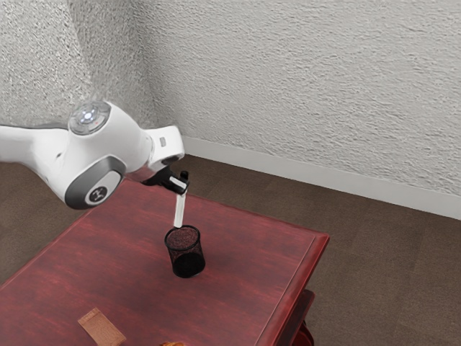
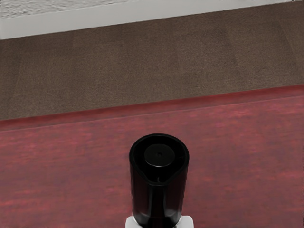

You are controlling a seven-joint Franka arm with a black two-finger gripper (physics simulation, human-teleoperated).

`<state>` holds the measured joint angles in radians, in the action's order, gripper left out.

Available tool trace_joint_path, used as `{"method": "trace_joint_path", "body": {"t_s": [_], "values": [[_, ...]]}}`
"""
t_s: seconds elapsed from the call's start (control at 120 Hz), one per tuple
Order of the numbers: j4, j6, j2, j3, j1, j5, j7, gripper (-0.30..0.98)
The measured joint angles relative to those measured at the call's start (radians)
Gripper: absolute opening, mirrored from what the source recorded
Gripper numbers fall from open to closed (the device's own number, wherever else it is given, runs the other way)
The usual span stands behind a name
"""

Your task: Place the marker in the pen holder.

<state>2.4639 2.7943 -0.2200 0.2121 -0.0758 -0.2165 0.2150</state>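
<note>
In the exterior view my gripper (image 1: 179,187) is shut on the marker (image 1: 179,211), gripping it near its black upper end. The marker's white body hangs down, slightly tilted. Its lower end appears at the far rim of the black mesh pen holder (image 1: 187,258), which stands upright on the table; whether the tip is over the opening or behind it, I cannot tell. In the wrist view the marker (image 2: 158,197) shows its round black end close under my hand.
The red wooden table (image 1: 241,270) ends at an edge beyond the pen holder, with brown floor past it. A flat tan block (image 1: 102,328) lies near the exterior view's lower left. An orange-brown item (image 1: 173,344) is partly visible at the lower edge.
</note>
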Motion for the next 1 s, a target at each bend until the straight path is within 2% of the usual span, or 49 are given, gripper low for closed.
{"method": "trace_joint_path", "body": {"t_s": [0.258,0.467,0.575,0.658,0.725,0.867,0.942,1.0], "values": [[0.026,0.014,-0.001,0.013,0.000,0.005,0.047,-0.10],[0.026,-0.014,-0.003,0.016,0.001,0.010,0.068,0.34],[0.011,-0.031,0.004,0.012,-0.005,0.011,0.075,0.48],[-0.099,-0.058,0.073,-0.028,-0.031,0.012,0.079,0.55],[-0.288,-0.171,0.147,-0.057,-0.044,0.034,0.080,0.58],[-0.662,-0.535,0.217,-0.100,-0.058,0.092,0.075,0.63],[-0.802,-0.706,0.247,-0.119,-0.067,0.103,0.049,0.65],[-0.855,-0.815,0.254,-0.129,-0.077,0.109,0.030,0.66]]}}
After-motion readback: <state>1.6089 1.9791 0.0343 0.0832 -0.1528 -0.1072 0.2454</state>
